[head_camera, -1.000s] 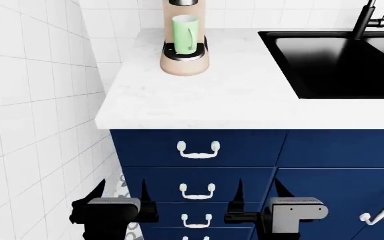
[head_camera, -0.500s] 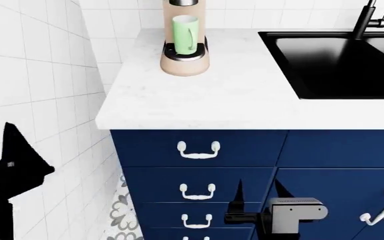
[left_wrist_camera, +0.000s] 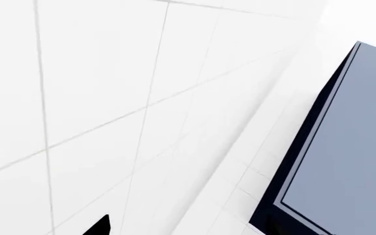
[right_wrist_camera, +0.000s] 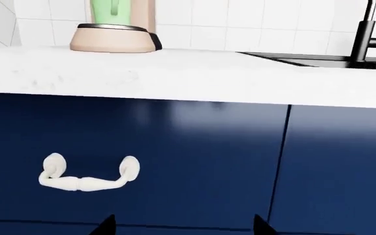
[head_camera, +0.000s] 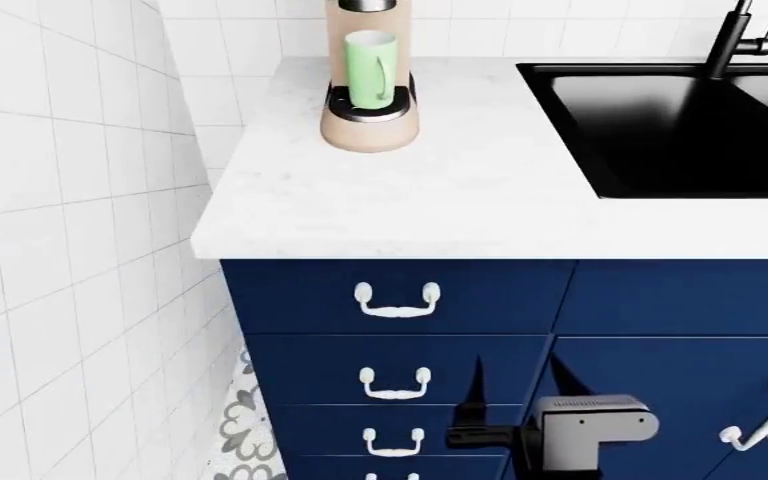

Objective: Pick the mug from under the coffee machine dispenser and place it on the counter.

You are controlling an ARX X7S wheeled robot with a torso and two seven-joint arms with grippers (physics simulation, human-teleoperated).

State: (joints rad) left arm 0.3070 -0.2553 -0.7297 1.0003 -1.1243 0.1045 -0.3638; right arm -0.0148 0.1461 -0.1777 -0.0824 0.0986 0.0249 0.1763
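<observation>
Head view
mug (head_camera: 369, 66): upright on machine's (head_camera: 371, 125) black drip tray, under dispenser (head_camera: 367, 5), far back left of surface (head_camera: 398, 190); handle faces front.
machine: beige-pink, near surface's back-left corner, by tiled wall (head_camera: 64, 250).
sink (head_camera: 671, 125): black basin, right of machine, well apart; tap (head_camera: 738, 40) behind it.
cabinets (head_camera: 491, 350): navy, below surface edge; white drawer handles (head_camera: 396, 300) stacked down the left column.
right gripper (head_camera: 515, 385): low, in front of drawers, below surface level; fingers (head_camera: 476, 385) spread apart, nothing btwn them; far from mug.
left gripper: not seen in this view.
floor (head_camera: 244, 425): patterned tile strip btwn wall and cabinets.

Left wrist view
wall: white tiles fill most of frame.
panel (left_wrist_camera: 344, 156): grey-blue w/ dark edge, at one side; can't tell what it belongs to.
left gripper: two black fingertips (left_wrist_camera: 100, 226) at frame edge, wide apart.

Right wrist view
mug (right_wrist_camera: 113, 12): lower part only, on machine base (right_wrist_camera: 114, 40), atop surface (right_wrist_camera: 195, 73).
right gripper (right_wrist_camera: 182, 226): two black tips wide apart, empty, facing navy drawer front (right_wrist_camera: 175, 156).
drawer handle (right_wrist_camera: 88, 174): white, on drawer front, nearer one tip.
tap (right_wrist_camera: 368, 34): black, far side, sink rim beside it.
</observation>
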